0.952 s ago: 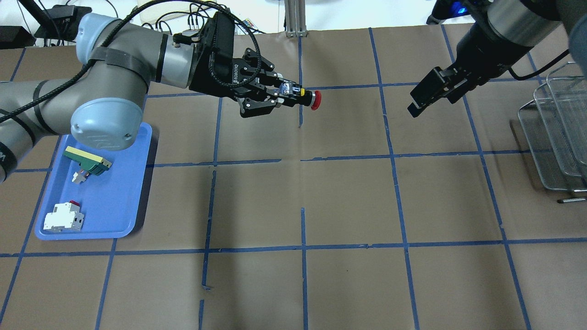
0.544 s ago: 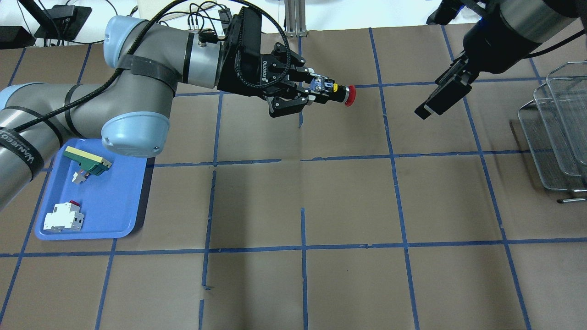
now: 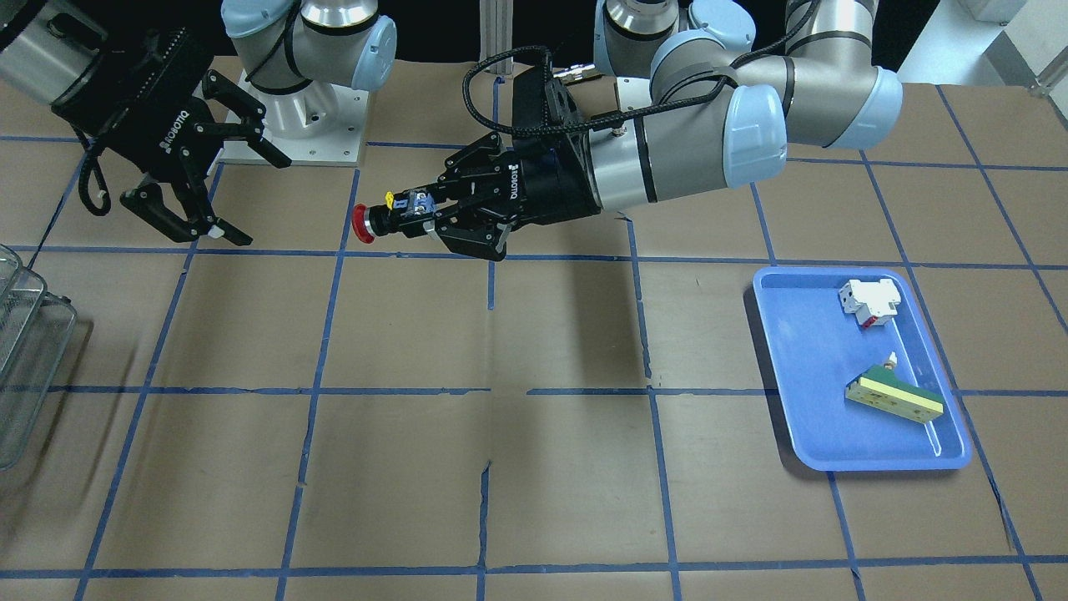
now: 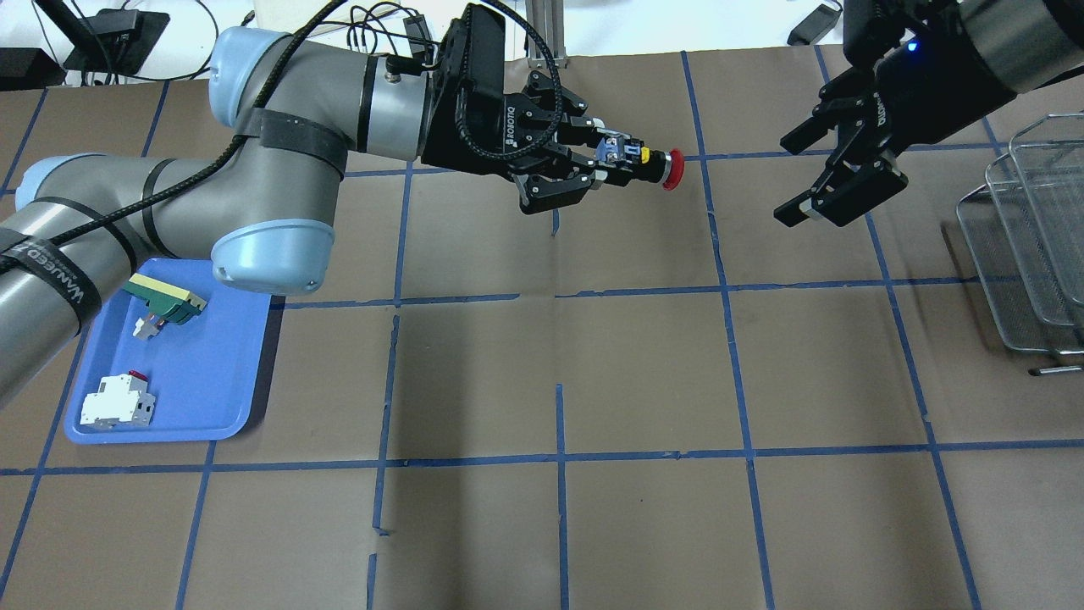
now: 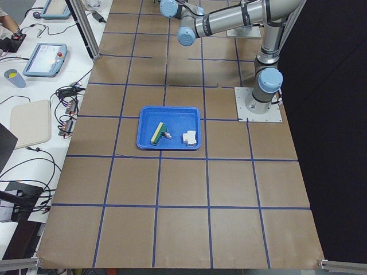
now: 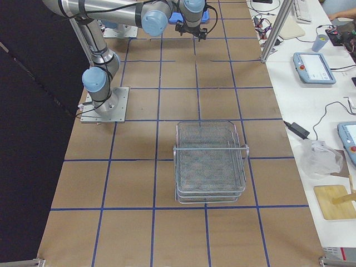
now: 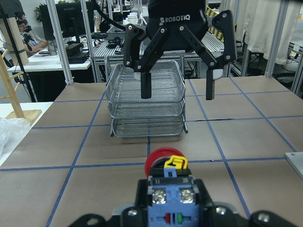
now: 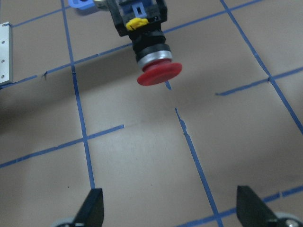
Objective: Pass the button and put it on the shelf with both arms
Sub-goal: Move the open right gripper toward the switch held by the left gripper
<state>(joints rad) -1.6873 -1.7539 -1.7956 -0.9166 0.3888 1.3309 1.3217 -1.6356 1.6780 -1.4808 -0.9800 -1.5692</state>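
Note:
The button (image 4: 652, 162), red cap and black body, is held in the air by my left gripper (image 4: 603, 154), which is shut on its rear body; the cap points right. It shows in the front view (image 3: 375, 222) and in the left wrist view (image 7: 166, 164). My right gripper (image 4: 803, 176) is open and empty, a short way right of the cap and facing it. Its fingers show in the right wrist view (image 8: 93, 207) with the button (image 8: 157, 74) ahead of them. The wire-mesh shelf (image 4: 1025, 254) stands at the right table edge, behind the right gripper (image 7: 177, 90).
A blue tray (image 4: 216, 373) at the left holds a white-and-red switch block (image 4: 117, 401) and a yellow-green flat block (image 4: 161, 298). The table is brown paper with a blue tape grid. The shelf also shows in the right side view (image 6: 210, 161).
My left arm has carried the button to the right, toward the right gripper. The right gripper has turned so both of its spread fingers face the button.

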